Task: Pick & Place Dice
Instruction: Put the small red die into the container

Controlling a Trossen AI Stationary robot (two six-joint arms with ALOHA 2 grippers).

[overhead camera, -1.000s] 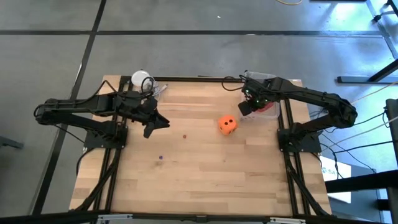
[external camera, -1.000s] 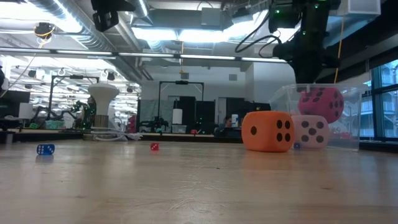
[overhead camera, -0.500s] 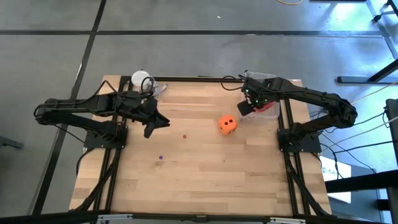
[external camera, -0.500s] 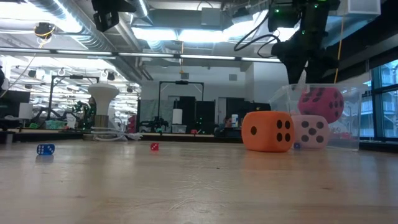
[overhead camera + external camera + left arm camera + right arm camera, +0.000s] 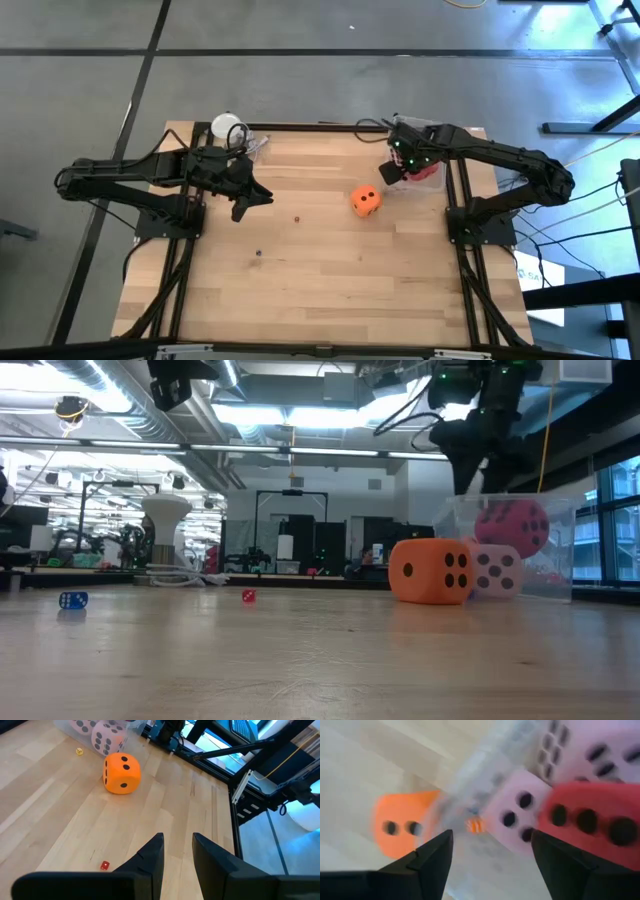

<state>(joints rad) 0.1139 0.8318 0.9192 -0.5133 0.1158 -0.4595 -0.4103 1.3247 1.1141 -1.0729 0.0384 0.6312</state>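
- Low on the wood table (image 5: 330,290) in the high view: bare planks, then a tiny blue die (image 5: 258,253) and a tiny red die (image 5: 296,219).
- Left of centre: left claw (image 5: 262,198) hovering, fingers narrowly apart, pinching nothing.
- Right of centre: orange die (image 5: 365,200) resting alone on the table.
- Upper right: right claw (image 5: 391,171) spread, empty, above the clear bin (image 5: 520,550) holding the red die (image 5: 512,525) and a pink die (image 5: 495,572).
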